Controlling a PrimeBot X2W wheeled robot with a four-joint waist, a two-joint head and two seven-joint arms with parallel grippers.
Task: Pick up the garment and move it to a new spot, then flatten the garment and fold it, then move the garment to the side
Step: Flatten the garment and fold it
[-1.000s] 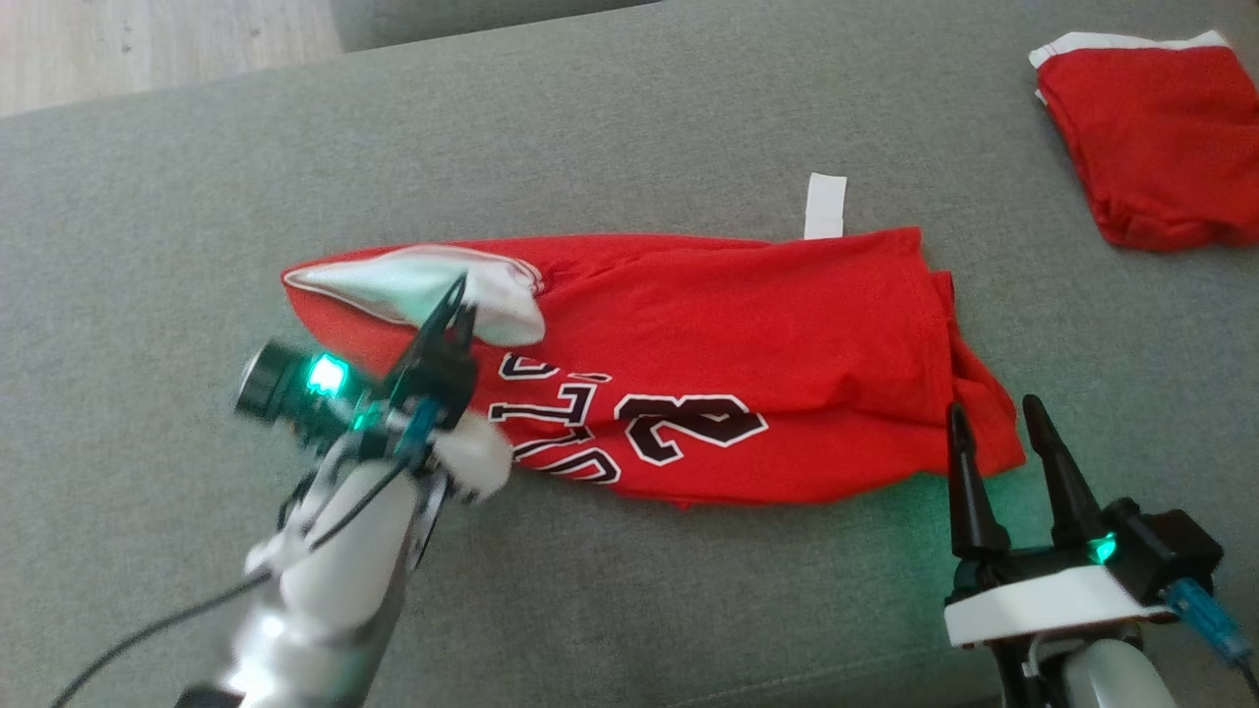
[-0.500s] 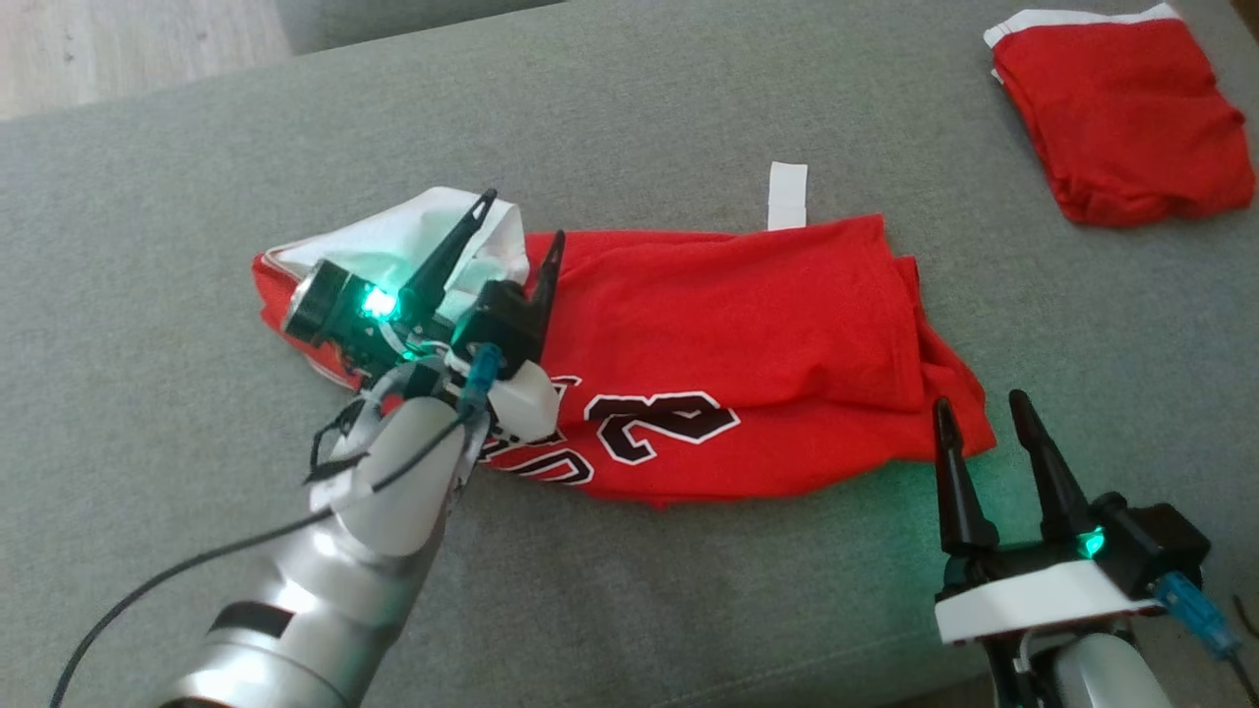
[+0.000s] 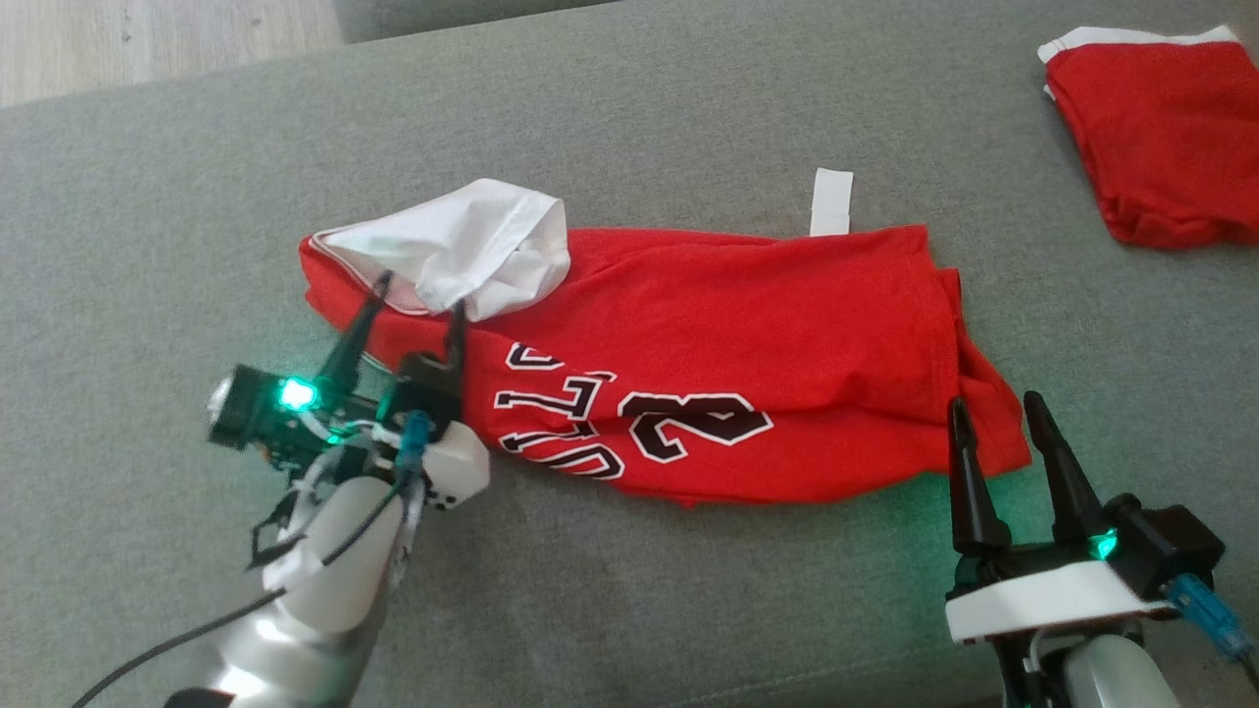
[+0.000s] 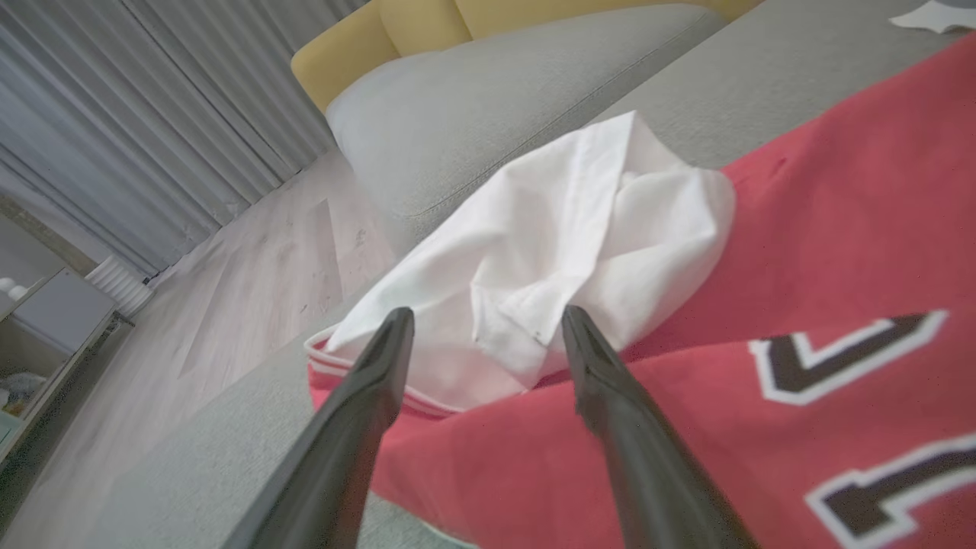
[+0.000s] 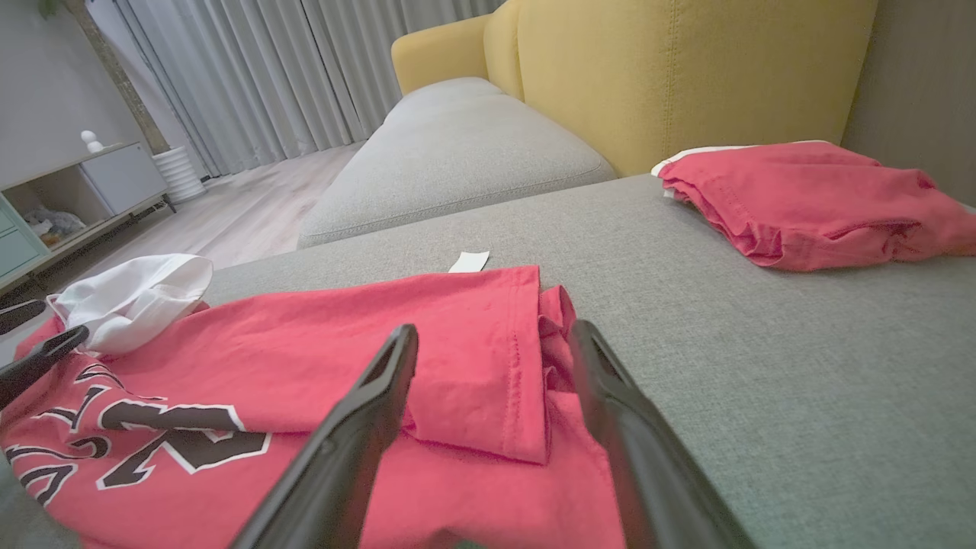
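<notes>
Two pincers: both spread, neither pinching cloth.
Left gripper [image 3: 418, 295]: fingers apart, tips at the near edge of the white sleeve [image 3: 472, 246]. In the left wrist view the sleeve sits beyond and between the tips, not clamped. Whether a tip brushes the cloth, cannot tell.
Right gripper [image 3: 993, 403]: fingers apart, tips at the hem corner of the garment [image 3: 738, 334], gripping nothing.
Just changed: a second ago the left fingers were pressed together on the sleeve. Half a second ago they had sprung apart. Now the arm has drawn back toward the robot. The head camera shifted meanwhile, so the cloth's apparent slide is no real move.
Result: sleeve lies turned in over the red chest, a puffed heap rather than a flat flap.
Meaning for task: by my reading, this side's sleeve fold is laid and let go. Folding is under way and the move to the side is not yet done. The heap may want pressing down first.
Garment position: mid-seat on the grey sofa [image 3: 629, 118], long axis left to right, lettering and a single digit like a 2 facing up, hem end doubled near the right gripper.
Nearby: white tag [image 3: 831, 202] at the far edge. Smaller red piece [image 3: 1161, 138] well apart, far right.
Containers: none on the seat. Open-fronted cabinet [image 5: 122, 179] across the room holds something, too small to name.
</notes>
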